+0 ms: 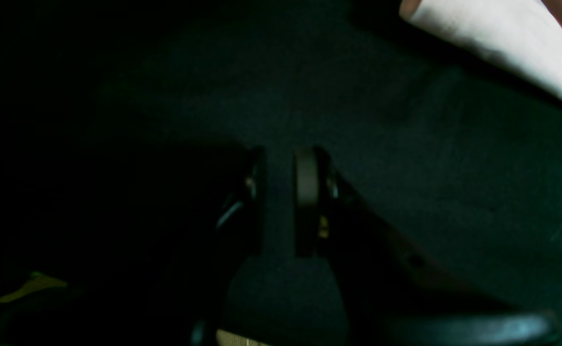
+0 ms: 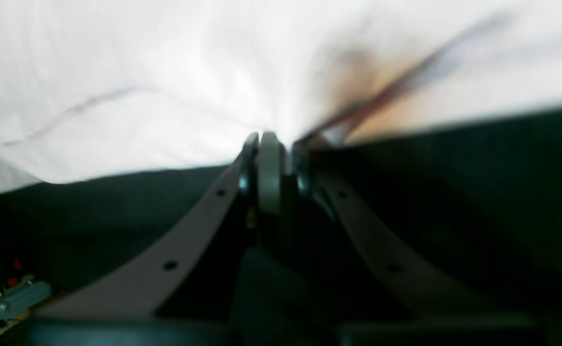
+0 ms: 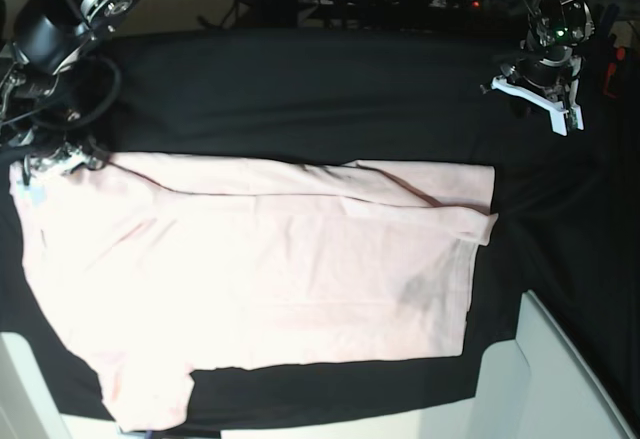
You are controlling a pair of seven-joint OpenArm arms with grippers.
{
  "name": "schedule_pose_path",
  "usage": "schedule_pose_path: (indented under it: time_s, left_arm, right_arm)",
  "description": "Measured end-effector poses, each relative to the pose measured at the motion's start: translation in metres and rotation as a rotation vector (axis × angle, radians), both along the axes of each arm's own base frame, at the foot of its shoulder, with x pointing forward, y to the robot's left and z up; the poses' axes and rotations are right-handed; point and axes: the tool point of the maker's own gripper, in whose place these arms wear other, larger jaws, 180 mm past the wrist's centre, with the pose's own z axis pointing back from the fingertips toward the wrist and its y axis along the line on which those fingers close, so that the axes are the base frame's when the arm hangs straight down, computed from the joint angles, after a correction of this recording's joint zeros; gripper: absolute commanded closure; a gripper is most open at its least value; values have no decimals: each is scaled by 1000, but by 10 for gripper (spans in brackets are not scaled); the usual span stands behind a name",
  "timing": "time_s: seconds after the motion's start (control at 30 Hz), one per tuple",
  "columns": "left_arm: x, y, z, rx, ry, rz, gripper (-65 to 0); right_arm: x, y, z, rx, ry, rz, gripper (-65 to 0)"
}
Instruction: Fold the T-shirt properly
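Base view: right end effector (image 3: 62, 159) pinching T-shirt (image 3: 280, 269) edge

The pale pink T-shirt (image 3: 260, 279) lies flat across most of the table (image 3: 300, 89), so nothing tall blocks a pass over it. A wide bare strip of black cloth runs along the far side, where the left claw (image 3: 562, 109) hangs. The right claw (image 3: 60, 159) sits at the shirt's far corner.

No text, label or number can be read anywhere.
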Motion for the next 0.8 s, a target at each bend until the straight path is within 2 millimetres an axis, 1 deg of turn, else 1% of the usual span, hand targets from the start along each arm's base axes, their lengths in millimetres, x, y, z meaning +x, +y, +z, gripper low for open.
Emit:
schedule_pose_path:
  time_s: [0.07, 0.13, 0.2, 0.3, 0.47, 0.67, 0.73, 0.8]
  left_arm:
    - [0, 0, 0, 0, 0, 0, -84]
    - [0, 0, 0, 0, -1, 0, -84]
    - [0, -1, 0, -2, -1, 1, -84]
    - [0, -2, -1, -4, 0, 1, -84]
    - [0, -2, -1, -5, 0, 1, -84]
    - [0, -2, -1, -4, 0, 2, -84]
    - [-1, -2, -1, -5, 0, 2, -84]
    - [-4, -2, -2, -4, 9, 1, -84]
  right_arm:
    - [2, -5, 10, -38, -4, 17, 0]
    - [6, -6, 20, -95, -1, 79, 0]
    - [18, 2, 29, -133, -25, 148, 0]
    - [37, 16, 40, -144, -67, 205, 0]
    - [52, 32, 46, -171, -78, 291, 0]
    - [99, 53, 80, -209, -189, 383, -1]
    - [104, 59, 83, -218, -193, 413, -1]
    - [109, 64, 82, -205, -187, 429, -1]
